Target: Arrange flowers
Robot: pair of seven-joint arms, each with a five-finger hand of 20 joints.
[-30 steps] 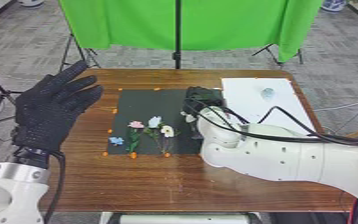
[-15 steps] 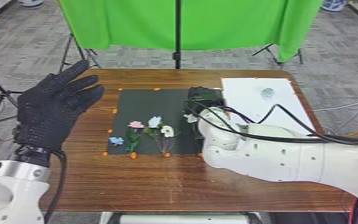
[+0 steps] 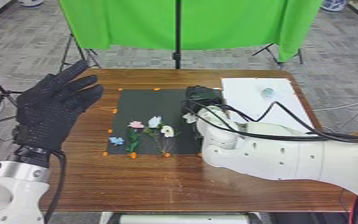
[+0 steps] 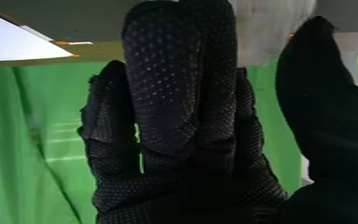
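Observation:
In the head view my left hand [image 3: 53,107] is raised at the left side, fingers straight. My right hand [image 3: 202,95] is over the right part of the black mat [image 3: 158,102]. A pink flower [image 3: 136,124], a pale blue-white one [image 3: 154,121], a cream one [image 3: 167,131] and a blue one [image 3: 116,141] lie on the mat's near left part. Another white flower [image 3: 190,118] shows beside my right wrist, its stem hidden. In the right wrist view my right hand [image 4: 189,105] has straight fingers, thumb apart; a blurred pale shape [image 4: 271,30] shows between them.
A clear bluish vase-like object [image 3: 267,93] is on the white sheet [image 3: 246,92] at the back right. Orange markers edge the mat. Black cables loop over the right forearm. A green cloth [image 3: 238,30] hangs behind the brown table [image 3: 158,187].
My right hand and wrist have barely shifted, but the cable loop over the right forearm has moved a little. The left hand and the flowers on the mat's left part stay put.

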